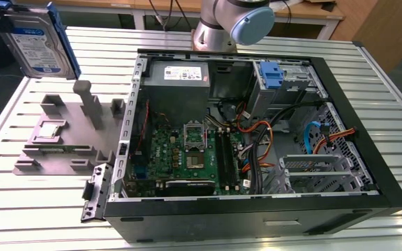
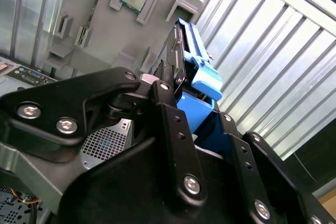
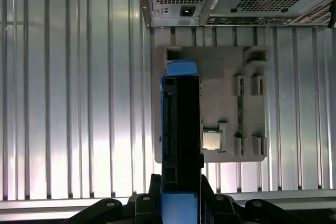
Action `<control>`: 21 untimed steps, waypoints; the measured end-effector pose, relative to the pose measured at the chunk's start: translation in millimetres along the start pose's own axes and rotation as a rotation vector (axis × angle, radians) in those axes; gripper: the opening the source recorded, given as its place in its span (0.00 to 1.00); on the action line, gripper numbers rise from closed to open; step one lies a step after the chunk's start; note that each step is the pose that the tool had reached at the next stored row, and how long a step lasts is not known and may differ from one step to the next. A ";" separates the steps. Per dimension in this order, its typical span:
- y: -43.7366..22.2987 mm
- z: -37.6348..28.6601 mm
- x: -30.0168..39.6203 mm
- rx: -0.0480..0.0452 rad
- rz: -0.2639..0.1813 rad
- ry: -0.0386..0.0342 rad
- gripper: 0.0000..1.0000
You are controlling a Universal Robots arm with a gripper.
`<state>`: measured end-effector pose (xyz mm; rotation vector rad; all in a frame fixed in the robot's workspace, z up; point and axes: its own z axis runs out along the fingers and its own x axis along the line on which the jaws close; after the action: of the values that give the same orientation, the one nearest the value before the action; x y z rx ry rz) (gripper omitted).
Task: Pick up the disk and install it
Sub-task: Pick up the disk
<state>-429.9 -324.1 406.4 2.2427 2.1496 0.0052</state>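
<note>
The gripper [image 3: 181, 195] is clamped on the disk [image 1: 37, 44], which is held upright in the air above the grey moulded tray [image 1: 58, 138], beside the open computer case [image 1: 389, 193] on the exterior view's left. Treat the disk as rigid, probably fairly heavy and sensitive to shock. Hold it by its flat metal faces, because the smooth blue plastic frame may flex or slip.
</note>
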 end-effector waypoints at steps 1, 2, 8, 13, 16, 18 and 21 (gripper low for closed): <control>0.0 -1.3 0.0 0.0000 0.000 0.0000 0.37; 0.1 -2.8 -0.1 0.0000 0.000 0.0000 0.37; 0.2 -10.4 -0.2 -0.0001 0.000 0.0000 0.37; 0.4 -15.4 -0.3 -0.0001 0.000 0.0000 0.37; 0.5 -18.6 -0.4 0.0000 0.000 0.0000 0.37; 0.6 -21.3 -0.5 0.0000 0.000 -0.0001 0.37; 0.7 -25.9 -0.6 0.0000 0.000 0.0000 0.37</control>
<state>-429.9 -324.1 432.3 2.2426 2.1495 0.0052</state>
